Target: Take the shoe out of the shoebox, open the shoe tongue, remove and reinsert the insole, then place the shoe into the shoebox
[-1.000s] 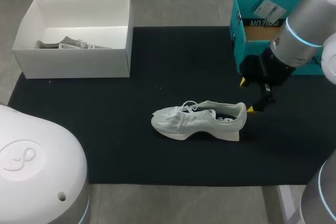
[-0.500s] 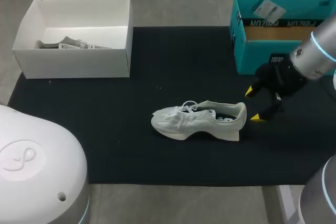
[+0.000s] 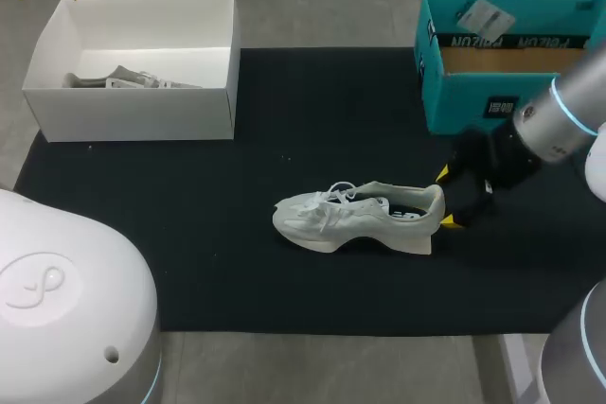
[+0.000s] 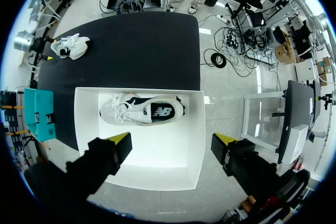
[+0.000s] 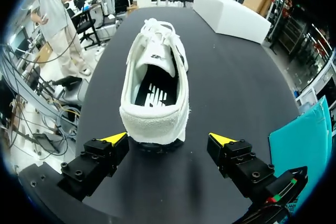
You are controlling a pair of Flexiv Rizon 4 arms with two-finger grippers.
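In the head view, your right gripper (image 3: 446,198) sits just behind the heel of the white shoe (image 3: 360,217) on the black mat (image 3: 189,234). Right wrist: its fingers gape wide, holding nothing, the heel just ahead of them. Left wrist: your left gripper (image 4: 170,142) hangs wide open and empty above the white shoebox (image 4: 195,140), another shoe (image 4: 142,111) beyond its fingertips

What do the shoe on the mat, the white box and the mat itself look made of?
The shoe: off-white upper, likely suede or textile, going by the fuzzy, nappy heel edge; thick matte sole, probably foam.
The white box: thin, straight, matte walls with crisp corners, likely cardboard.
The mat: flat, matte black, no shine; fabric or foam, I cannot tell which.
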